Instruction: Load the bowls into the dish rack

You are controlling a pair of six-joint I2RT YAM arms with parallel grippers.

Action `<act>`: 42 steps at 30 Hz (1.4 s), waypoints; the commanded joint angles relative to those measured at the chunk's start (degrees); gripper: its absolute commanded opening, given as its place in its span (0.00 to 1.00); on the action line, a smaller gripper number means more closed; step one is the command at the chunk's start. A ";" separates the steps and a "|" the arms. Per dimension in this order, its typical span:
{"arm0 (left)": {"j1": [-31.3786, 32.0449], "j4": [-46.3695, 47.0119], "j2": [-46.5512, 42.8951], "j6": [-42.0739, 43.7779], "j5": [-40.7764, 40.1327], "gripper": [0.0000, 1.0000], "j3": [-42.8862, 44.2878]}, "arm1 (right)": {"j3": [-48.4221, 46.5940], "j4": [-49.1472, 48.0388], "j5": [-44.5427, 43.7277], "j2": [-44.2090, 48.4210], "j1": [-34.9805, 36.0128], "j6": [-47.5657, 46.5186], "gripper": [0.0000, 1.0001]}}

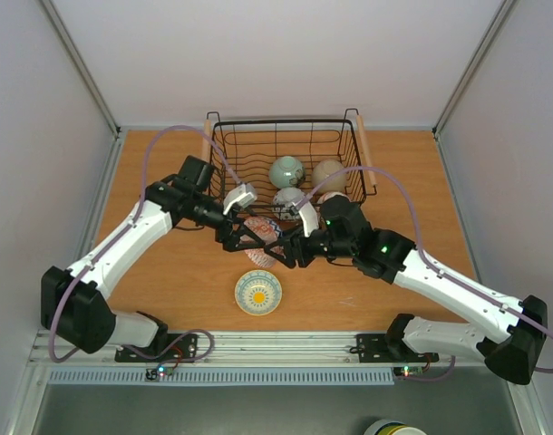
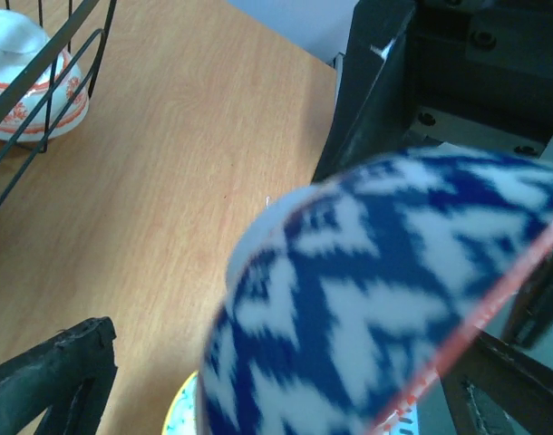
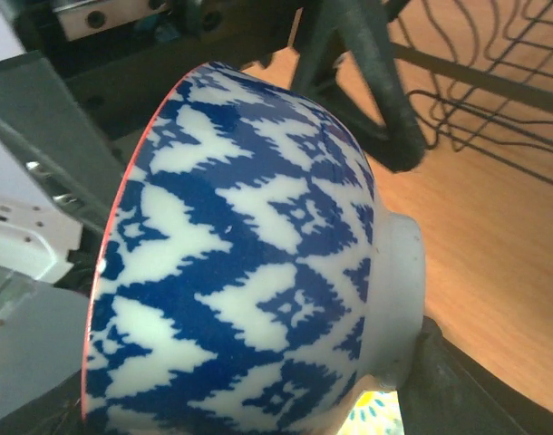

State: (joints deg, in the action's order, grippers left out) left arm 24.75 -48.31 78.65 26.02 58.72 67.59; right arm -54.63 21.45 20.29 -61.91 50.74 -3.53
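A blue-and-white patterned bowl [image 1: 261, 238] with a red rim hangs tilted on its side above the table, between my two grippers. It fills the right wrist view [image 3: 249, 272], where my right gripper [image 1: 283, 250] is shut on it and one finger [image 3: 467, 381] presses its foot. My left gripper [image 1: 243, 237] is open around the bowl [image 2: 367, 290]; its left finger [image 2: 59, 372] stands apart from it. The black wire dish rack [image 1: 224, 154] behind holds a pale green bowl [image 1: 286, 170], a beige bowl [image 1: 329, 173] and a red-and-white bowl [image 1: 288, 198]. A yellow-flower bowl [image 1: 258, 293] sits on the table below.
The rack's wooden handles [image 1: 363, 149] run along its sides. Rack wires show in the left wrist view [image 2: 41, 82] with the red-and-white bowl [image 2: 32, 104] behind them, and in the right wrist view [image 3: 494, 82]. The yellow-flower bowl's edge shows under the held bowl [image 3: 381, 415].
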 commanded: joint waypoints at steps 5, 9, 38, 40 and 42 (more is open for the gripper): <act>-0.06 8.82 -7.63 -5.37 -8.18 0.99 -3.18 | -9.45 6.66 -12.33 -2.47 -0.32 -6.20 0.01; -0.14 12.80 -10.13 -8.56 -22.84 0.99 -3.83 | -16.15 11.03 -17.48 -7.56 -1.77 -9.18 0.01; -3.13 18.33 -13.17 -12.49 -48.35 0.99 -4.40 | -93.31 35.75 -60.63 -78.84 -5.25 -35.40 0.01; -3.13 18.27 -13.17 -12.49 -48.70 0.99 -4.32 | -94.58 35.78 -60.73 -81.11 -5.75 -35.82 0.01; -3.13 18.30 -13.17 -12.57 -49.31 0.99 -4.23 | -95.14 35.47 -60.69 -82.72 -6.21 -36.29 0.01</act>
State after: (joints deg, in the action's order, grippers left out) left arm 21.82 -32.73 65.84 13.91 10.76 63.51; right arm -146.87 57.04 -36.45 -141.58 45.36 -35.81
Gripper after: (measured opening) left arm 0.994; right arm 0.631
